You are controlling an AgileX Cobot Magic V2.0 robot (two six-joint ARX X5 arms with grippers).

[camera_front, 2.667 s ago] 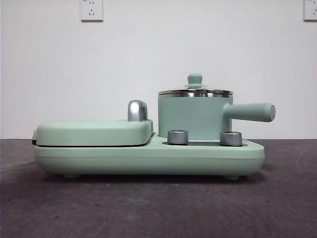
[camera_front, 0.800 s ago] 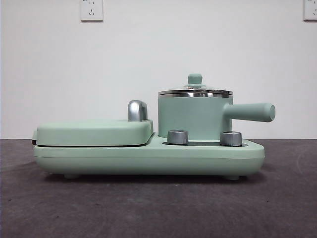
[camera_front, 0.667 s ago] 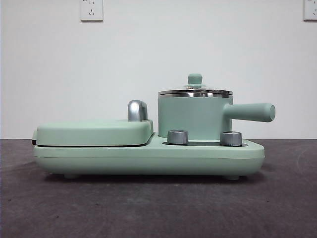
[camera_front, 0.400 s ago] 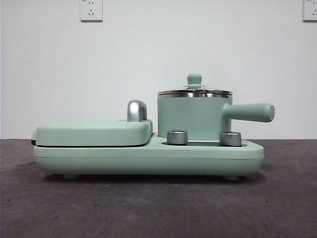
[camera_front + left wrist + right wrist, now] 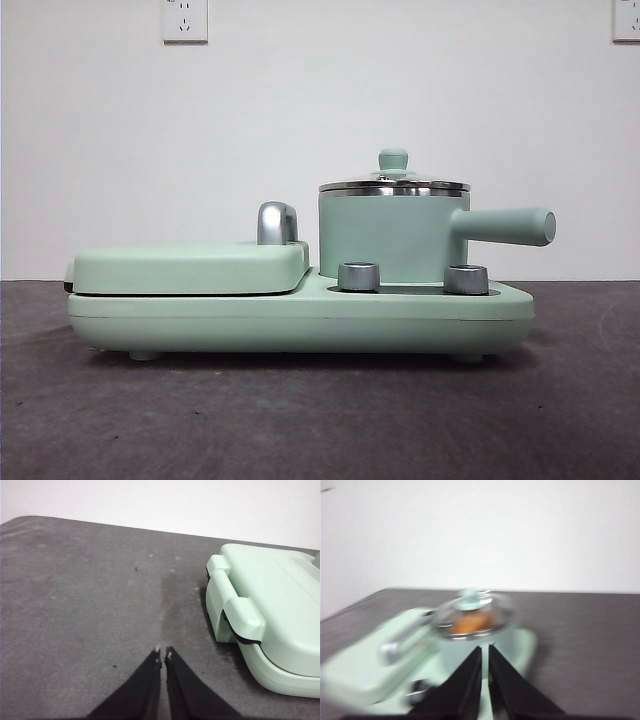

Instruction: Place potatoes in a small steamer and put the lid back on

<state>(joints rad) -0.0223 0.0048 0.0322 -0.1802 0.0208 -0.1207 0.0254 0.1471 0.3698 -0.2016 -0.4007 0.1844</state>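
The small steamer (image 5: 392,238) stands on the right of the mint-green appliance base, its straight handle (image 5: 505,226) pointing right. The lid (image 5: 393,183) sits on its rim, knob on top. In the blurred right wrist view the potato (image 5: 470,622) shows orange-brown through the glass lid (image 5: 472,607), inside the steamer. My right gripper (image 5: 485,649) is shut and empty, back from the steamer. My left gripper (image 5: 163,653) is shut and empty over the dark table, beside the griddle end of the appliance. Neither gripper shows in the front view.
The flat closed griddle cover (image 5: 190,266) lies on the left of the appliance, with a chrome hinge handle (image 5: 277,222) and two silver dials (image 5: 359,276) in front of the steamer. The griddle's latch end (image 5: 235,610) is near my left gripper. A white wall stands behind.
The front view is almost unchanged; the appliance with steamer and lid shifts slightly and settles. No arm shows in it.
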